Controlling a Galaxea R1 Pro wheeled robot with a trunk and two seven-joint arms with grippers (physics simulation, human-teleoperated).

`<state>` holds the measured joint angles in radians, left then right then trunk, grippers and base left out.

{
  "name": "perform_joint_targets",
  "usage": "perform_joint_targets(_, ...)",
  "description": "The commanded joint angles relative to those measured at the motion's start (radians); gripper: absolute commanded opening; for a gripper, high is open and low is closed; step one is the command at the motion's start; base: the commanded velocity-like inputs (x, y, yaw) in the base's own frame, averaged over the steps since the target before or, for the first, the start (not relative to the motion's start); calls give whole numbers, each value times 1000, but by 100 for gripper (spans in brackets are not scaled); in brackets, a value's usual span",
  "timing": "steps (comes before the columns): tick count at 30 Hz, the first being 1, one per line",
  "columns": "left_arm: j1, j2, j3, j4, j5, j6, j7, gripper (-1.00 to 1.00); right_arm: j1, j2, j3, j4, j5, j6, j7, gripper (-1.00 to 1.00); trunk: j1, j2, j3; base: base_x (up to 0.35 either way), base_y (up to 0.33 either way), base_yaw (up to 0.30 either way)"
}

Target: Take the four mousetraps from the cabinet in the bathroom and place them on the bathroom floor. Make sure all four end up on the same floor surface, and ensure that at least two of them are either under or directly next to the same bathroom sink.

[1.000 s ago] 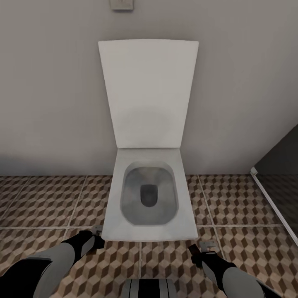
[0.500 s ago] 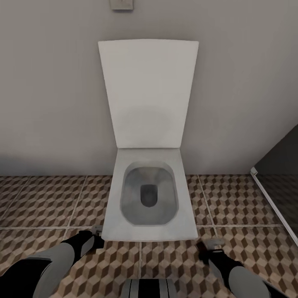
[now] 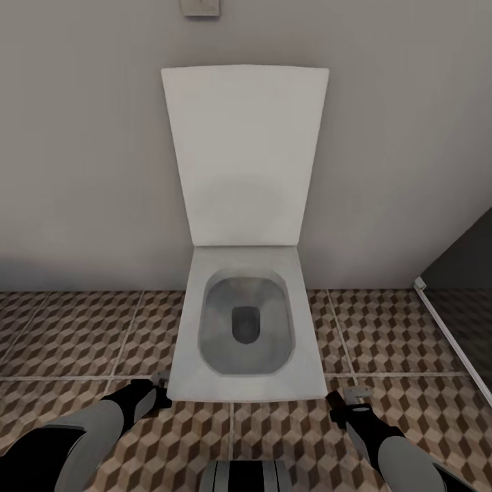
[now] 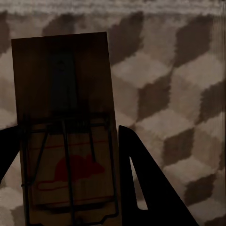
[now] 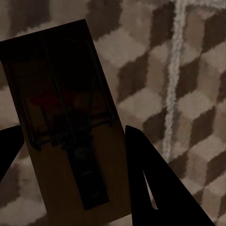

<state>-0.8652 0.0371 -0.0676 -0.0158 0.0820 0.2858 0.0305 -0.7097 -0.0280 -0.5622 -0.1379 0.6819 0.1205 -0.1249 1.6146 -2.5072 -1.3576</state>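
The left end effector (image 3: 161,387) pinches a mousetrap (image 4: 66,132) lengthwise between its fingers, above the bathroom floor (image 3: 75,328) left of the toilet (image 3: 246,328). Right of the toilet, the right end effector (image 3: 345,403) pinches another mousetrap (image 5: 66,122); both face floor tiles.

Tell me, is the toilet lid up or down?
Up. The toilet lid stands raised against the wall, and the open bowl shows below it, in the head view.

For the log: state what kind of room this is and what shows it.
A bathroom, most likely: a white wall-hung toilet with its lid up, cube-patterned floor tiles, and what looks like a shower screen's edge on the right.
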Motion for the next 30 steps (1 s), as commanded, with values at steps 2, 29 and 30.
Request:
perform_joint_targets(2,0,-1,-7,-2,5,6,2,-100,-1,0,-2,0,7,4,-7,-100,0,0,-1,3,0,0)
perform_joint_targets(29,0,1,-8,-4,7,6,3,-100,-1,-1,-1,0,7,4,-7,-100,0,0,-1,125,0,0)
perform_joint_targets(30,0,1,-8,-3,8,6,3,-100,-1,-1,-1,0,7,4,-7,-100,0,0,-1,57,0,0)
